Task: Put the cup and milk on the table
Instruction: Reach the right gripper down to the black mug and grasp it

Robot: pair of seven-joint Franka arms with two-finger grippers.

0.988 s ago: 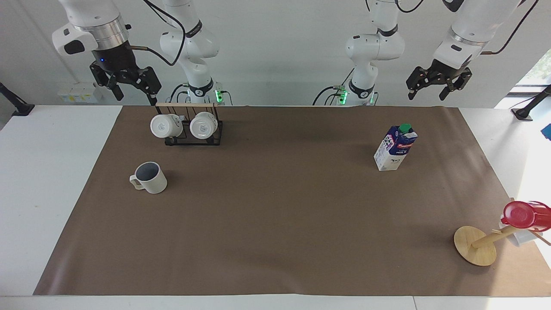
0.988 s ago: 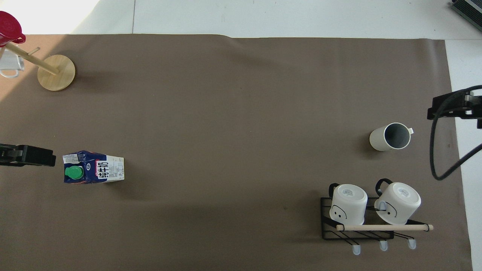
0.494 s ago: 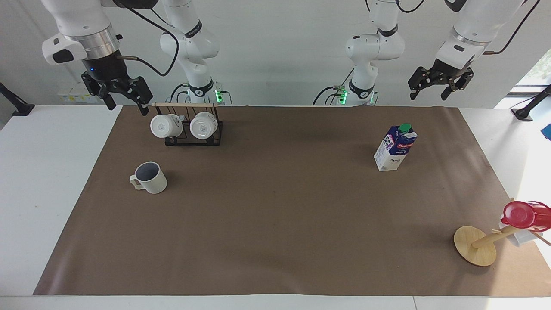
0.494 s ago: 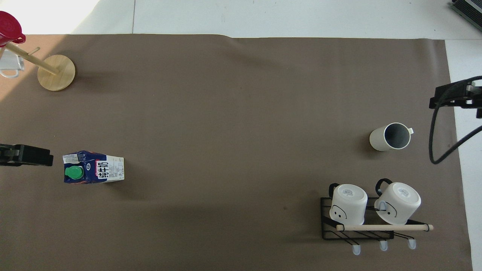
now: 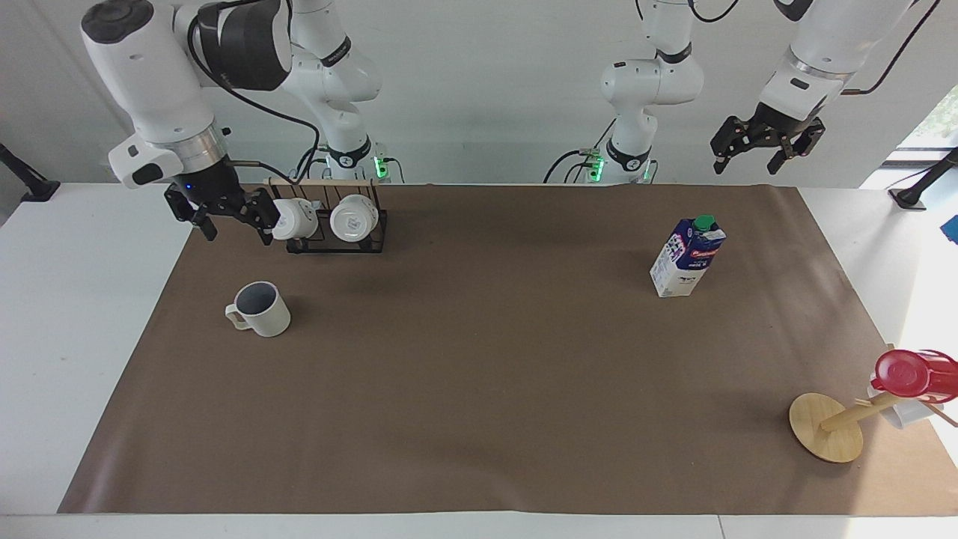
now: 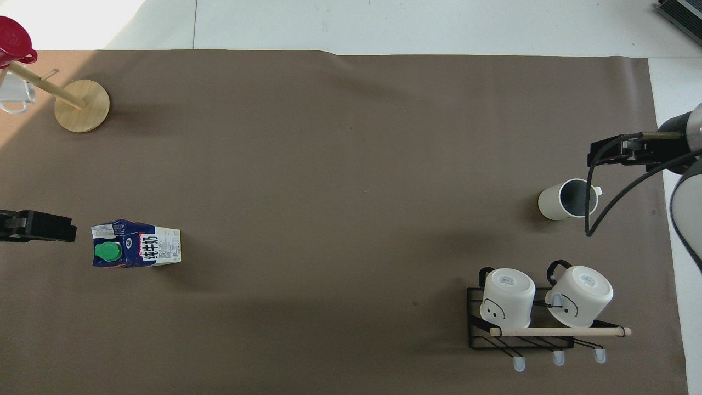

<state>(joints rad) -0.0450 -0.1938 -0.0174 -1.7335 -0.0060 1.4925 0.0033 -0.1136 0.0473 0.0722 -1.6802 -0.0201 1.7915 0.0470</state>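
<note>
The cream-white cup (image 5: 260,309) (image 6: 567,198) stands upright on the table's brown paper sheet (image 5: 479,389), toward the right arm's end, its handle pointing to the paper's edge. My right gripper (image 5: 233,230) (image 6: 603,155) hangs open and empty above the paper near the cup. The blue and white milk (image 5: 687,257) (image 6: 136,251) carton with a green cap stands upright toward the left arm's end. High above the paper's corner past the milk, my left gripper (image 5: 745,166) (image 6: 68,232) is open and empty.
A black wire rack (image 5: 333,243) (image 6: 477,340) with two glossy white mugs stands nearer to the robots than the cup. A wooden stand (image 5: 825,427) (image 6: 82,104) carrying a red cup (image 5: 905,373) (image 6: 13,38) sits at the corner farthest from the robots, at the left arm's end.
My right gripper has come down and swung in over the paper, closer to the cup. The left gripper has hardly moved. Cup and milk stay put.
</note>
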